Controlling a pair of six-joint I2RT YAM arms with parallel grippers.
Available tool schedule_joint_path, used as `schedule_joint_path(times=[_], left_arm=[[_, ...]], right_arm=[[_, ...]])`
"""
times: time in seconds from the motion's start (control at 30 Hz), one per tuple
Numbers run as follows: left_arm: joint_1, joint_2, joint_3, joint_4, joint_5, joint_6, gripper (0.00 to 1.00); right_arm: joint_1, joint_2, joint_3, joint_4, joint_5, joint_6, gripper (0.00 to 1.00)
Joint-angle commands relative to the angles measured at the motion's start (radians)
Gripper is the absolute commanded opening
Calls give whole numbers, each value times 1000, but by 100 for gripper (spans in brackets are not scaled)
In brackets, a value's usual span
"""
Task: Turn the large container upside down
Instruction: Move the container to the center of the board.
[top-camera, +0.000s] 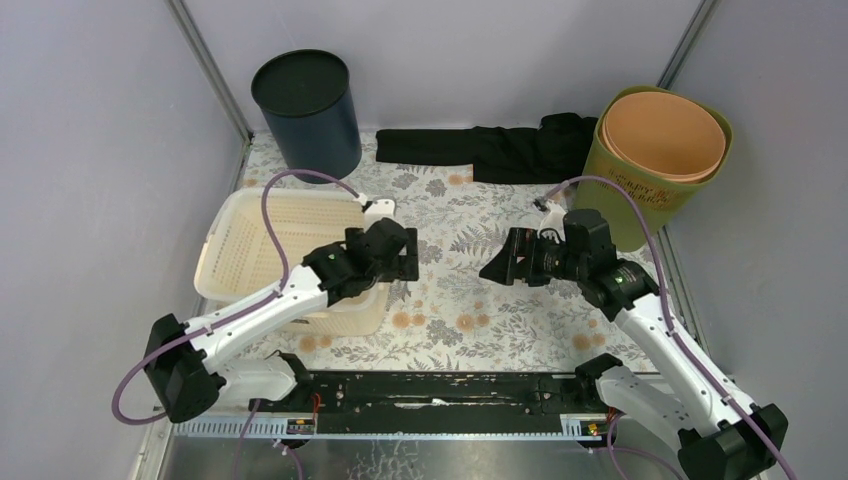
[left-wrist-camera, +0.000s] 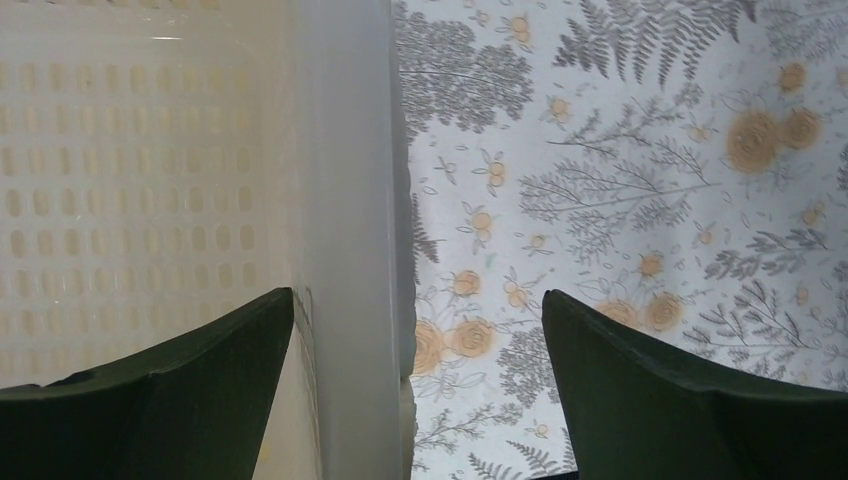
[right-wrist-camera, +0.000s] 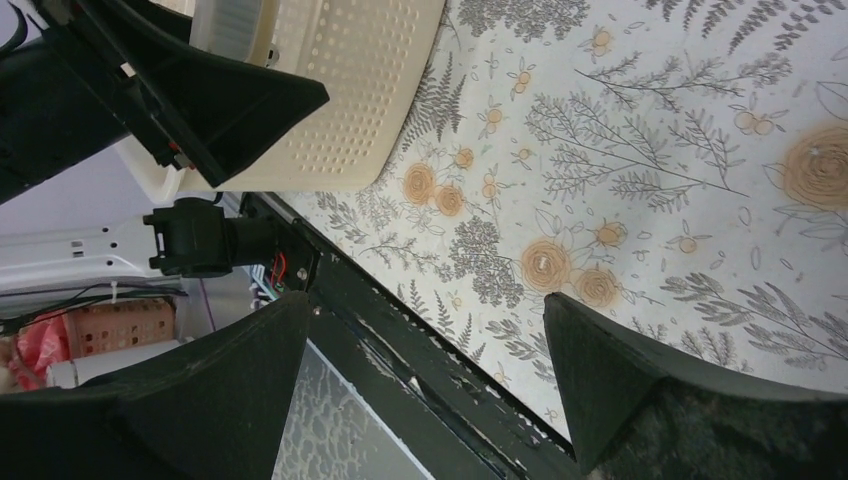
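The large container is a cream perforated basket, standing upright with its mouth up on the left of the floral table. My left gripper is open at its right wall. Seen from the left wrist, the basket's rim runs between the fingers of the left gripper, one finger over the inside and one over the tablecloth outside. My right gripper hangs open over the middle of the table, pointing left toward the basket, with nothing between the fingers of that gripper.
A dark blue bin stands at the back left. A black cloth lies along the back. A green bin with an orange one nested inside stands at the back right. A black rail borders the near edge.
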Motion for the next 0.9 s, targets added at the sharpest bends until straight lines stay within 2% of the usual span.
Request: schedule_joint_path(times=[0.0,0.3,0.53,0.87], left_arm=[[-94,59,56,62,13,-72,100],[-235,233,192,131,29,-101,100],[-261,359,334,215,69,-99,100],[-286,532,518,275,122,-104,100]], right_arm=[[5,-54,63,-68,65,-43,94],[7,-122,145,-193,203,-58,95],[5,-184,219,-299,319,-60,96],[7,-257,254,-376,393,-61,97]])
